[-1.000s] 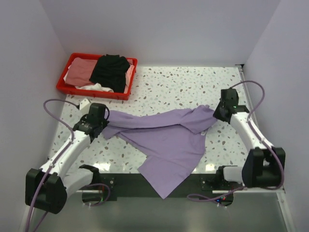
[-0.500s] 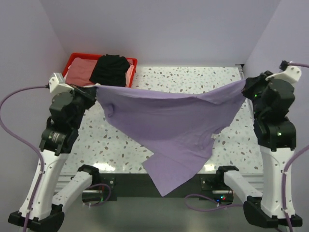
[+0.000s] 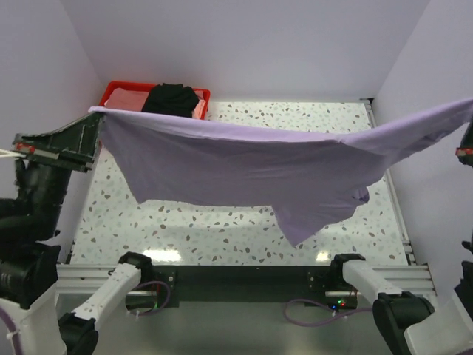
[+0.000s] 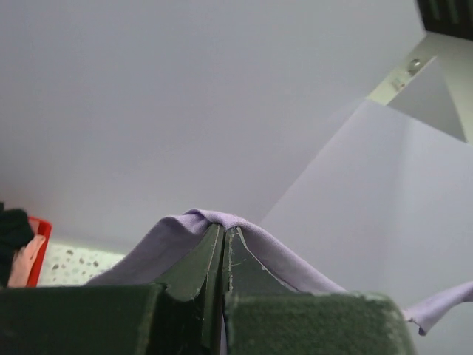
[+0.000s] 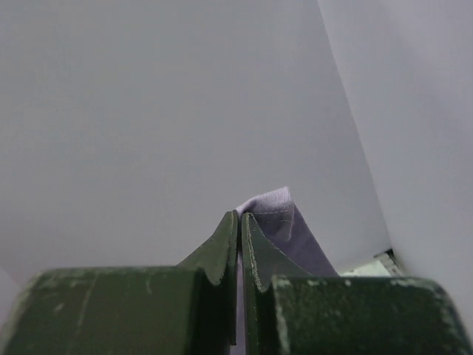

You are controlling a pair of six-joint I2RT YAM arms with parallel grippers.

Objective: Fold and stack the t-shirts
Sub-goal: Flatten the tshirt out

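A purple t-shirt [image 3: 251, 166] hangs stretched wide in the air above the table, held at both ends. My left gripper [image 3: 94, 115] is shut on its left corner, high at the left; the cloth drapes over the pinched fingertips in the left wrist view [image 4: 224, 229]. My right gripper is past the right edge of the top view; in the right wrist view [image 5: 240, 215] it is shut on a hemmed edge of the shirt [image 5: 279, 214]. The shirt's lower part [image 3: 318, 214] droops toward the table's front right.
A red bin [image 3: 122, 94] at the back left holds a black garment [image 3: 170, 98] and pink and white clothes. The speckled table [image 3: 222, 222] lies below the shirt. Walls stand close on the left, back and right.
Both arms have risen and spread apart, lifting the purple shirt off the table and stretching it wide. The right gripper has left the top view.
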